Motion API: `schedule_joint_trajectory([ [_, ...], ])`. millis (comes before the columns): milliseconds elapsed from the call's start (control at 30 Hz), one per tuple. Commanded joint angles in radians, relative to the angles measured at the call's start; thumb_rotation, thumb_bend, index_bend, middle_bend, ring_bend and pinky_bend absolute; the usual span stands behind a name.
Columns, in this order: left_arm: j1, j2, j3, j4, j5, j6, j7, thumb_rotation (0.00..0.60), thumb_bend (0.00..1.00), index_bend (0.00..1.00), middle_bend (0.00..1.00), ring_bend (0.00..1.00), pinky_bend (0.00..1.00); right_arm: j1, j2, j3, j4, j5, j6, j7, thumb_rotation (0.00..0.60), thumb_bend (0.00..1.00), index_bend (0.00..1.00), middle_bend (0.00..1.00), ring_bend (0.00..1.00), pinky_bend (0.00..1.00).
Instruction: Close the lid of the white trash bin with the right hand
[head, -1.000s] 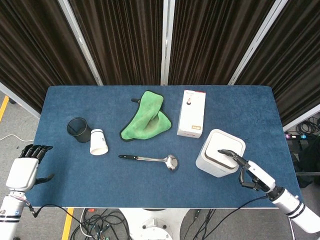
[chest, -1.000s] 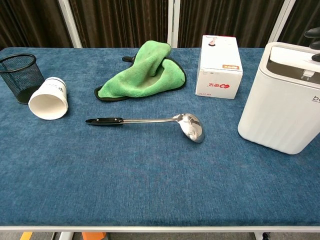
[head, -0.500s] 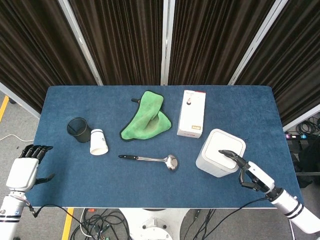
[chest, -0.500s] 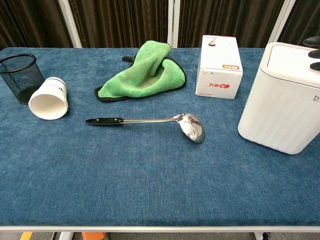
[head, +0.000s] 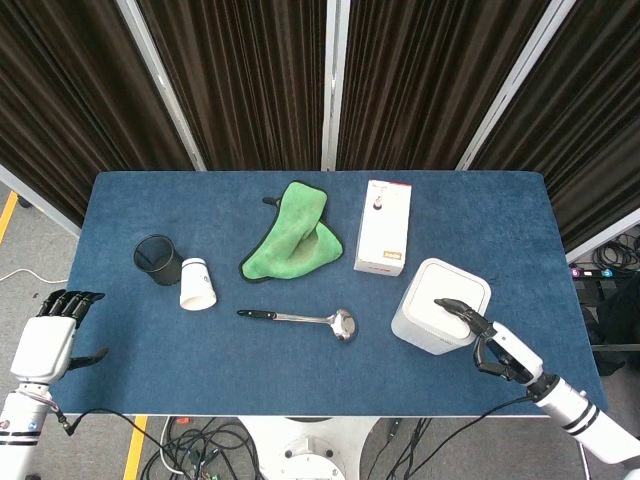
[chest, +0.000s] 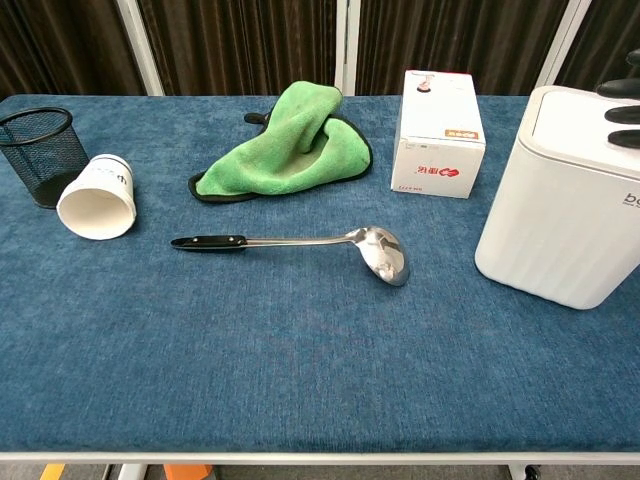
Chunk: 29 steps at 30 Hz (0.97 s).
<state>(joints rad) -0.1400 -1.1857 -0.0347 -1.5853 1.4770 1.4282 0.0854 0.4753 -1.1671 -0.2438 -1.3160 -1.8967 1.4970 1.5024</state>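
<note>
off the near left corner of the bench (head: 120, 210), the left hand (head: 48, 343) hangs beside the bench edge with its fingers (head: 70, 299) spread apart, holding nothing. at the near right, the right hand (head: 495, 345) reaches in from the near edge; several of its dark fingers (head: 452, 307) lie stretched out together on top of the lid (head: 452, 290) of the white trash bin (head: 438, 306), with nothing in them. in the chest view only dark fingertips (chest: 620, 89) show at the picture's right edge above the lid, and whether they press it i cannot tell. the bin stands upright near the right end of the near edge, its lid lying flat and closed. left of it, toward the middle of the near edge, a ladle (head: 300, 319) lies with its bowl pointing at the bin. further in, a white box (head: 383, 227) lies behind the bin, a green cloth (head: 293, 236) is crumpled at mid-bench, and toward the left edge a paper cup (head: 196, 284) lies on its side just beside a black mesh cup (head: 157, 259).
</note>
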Motion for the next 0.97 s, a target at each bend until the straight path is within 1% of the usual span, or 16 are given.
schedule_joint_trajectory([
  [33, 0.001, 0.0, 0.0, 0.001, -0.001, 0.001, -0.001, 0.6, 0.0, 0.22, 0.24, 0.16, 0.14, -0.016, 0.015, 0.011, -0.014, -0.009, 0.061, -0.034, 0.548, 0.98, 0.0, 0.03, 0.0, 0.0],
  [200, -0.001, 0.0, -0.002, 0.0, 0.0, 0.0, -0.002, 0.6, 0.0, 0.22, 0.24, 0.16, 0.14, -0.049, 0.056, 0.023, -0.047, -0.019, 0.159, -0.086, 0.547, 0.97, 0.0, 0.04, 0.0, 0.0],
  [300, -0.001, 0.0, -0.002, -0.002, 0.002, 0.002, -0.001, 0.6, 0.0, 0.22, 0.24, 0.16, 0.14, -0.085, 0.071, 0.036, -0.047, 0.001, 0.207, -0.152, 0.546, 0.96, 0.0, 0.05, 0.0, 0.0],
  [367, -0.001, 0.0, -0.003, -0.002, 0.002, 0.003, -0.001, 0.6, 0.0, 0.22, 0.24, 0.16, 0.14, -0.129, 0.063, 0.059, -0.028, 0.056, 0.211, -0.306, 0.546, 0.92, 0.0, 0.06, 0.0, 0.0],
  [400, 0.0, 0.0, -0.003, -0.003, 0.003, 0.005, -0.001, 0.6, 0.0, 0.22, 0.24, 0.16, 0.14, -0.152, 0.055, 0.073, -0.016, 0.091, 0.203, -0.411, 0.547, 0.9, 0.0, 0.06, 0.0, 0.0],
  [433, 0.001, 0.0, -0.002, -0.003, 0.004, 0.007, -0.002, 0.6, 0.0, 0.22, 0.24, 0.16, 0.14, -0.18, 0.043, 0.091, -0.001, 0.137, 0.186, -0.568, 0.546, 0.86, 0.0, 0.06, 0.0, 0.0],
  [500, 0.003, 0.001, 0.0, -0.003, 0.007, 0.009, -0.003, 0.6, 0.0, 0.22, 0.24, 0.16, 0.14, -0.218, 0.026, 0.109, 0.014, 0.2, 0.155, -0.797, 0.544, 0.8, 0.0, 0.05, 0.0, 0.0],
  [533, 0.005, 0.002, 0.001, -0.004, 0.008, 0.01, -0.003, 0.6, 0.0, 0.22, 0.24, 0.16, 0.14, -0.242, 0.015, 0.116, 0.02, 0.236, 0.138, -0.934, 0.543, 0.73, 0.0, 0.02, 0.0, 0.0],
  [567, 0.005, 0.002, 0.002, -0.006, 0.009, 0.012, -0.004, 0.6, 0.0, 0.22, 0.24, 0.16, 0.14, -0.261, 0.006, 0.122, 0.023, 0.264, 0.13, -1.034, 0.542, 0.65, 0.0, 0.01, 0.0, 0.0],
  [600, 0.007, 0.003, 0.003, -0.008, 0.01, 0.014, -0.004, 0.6, 0.0, 0.22, 0.24, 0.16, 0.14, -0.28, -0.004, 0.129, 0.024, 0.291, 0.126, -1.126, 0.542, 0.6, 0.0, 0.0, 0.0, 0.0],
  [633, 0.008, 0.004, 0.004, -0.01, 0.012, 0.017, -0.005, 0.6, 0.0, 0.22, 0.24, 0.16, 0.14, -0.304, -0.016, 0.138, 0.017, 0.325, 0.125, -1.222, 0.542, 0.53, 0.0, 0.0, 0.0, 0.0],
  [667, 0.01, 0.004, 0.005, -0.012, 0.014, 0.02, -0.006, 0.6, 0.0, 0.22, 0.24, 0.16, 0.14, -0.32, -0.025, 0.146, 0.011, 0.347, 0.127, -1.271, 0.543, 0.48, 0.0, 0.0, 0.0, 0.0],
  [733, 0.014, 0.005, 0.007, -0.012, 0.018, 0.025, -0.009, 0.6, 0.0, 0.22, 0.24, 0.16, 0.14, -0.353, -0.045, 0.164, 0.009, 0.388, 0.141, -1.341, 0.543, 0.46, 0.0, 0.0, 0.0, 0.0],
  [800, 0.016, 0.006, 0.009, -0.01, 0.02, 0.026, -0.015, 0.6, 0.0, 0.22, 0.24, 0.16, 0.14, -0.376, -0.065, 0.18, 0.023, 0.414, 0.155, -1.37, 0.543, 0.45, 0.0, 0.0, 0.0, 0.0],
  [967, 0.017, 0.01, 0.006, 0.0, 0.024, 0.032, -0.038, 0.6, 0.0, 0.22, 0.24, 0.16, 0.14, -0.413, -0.101, 0.209, 0.066, 0.454, 0.148, -1.353, 0.543, 0.45, 0.0, 0.0, 0.0, 0.0],
])
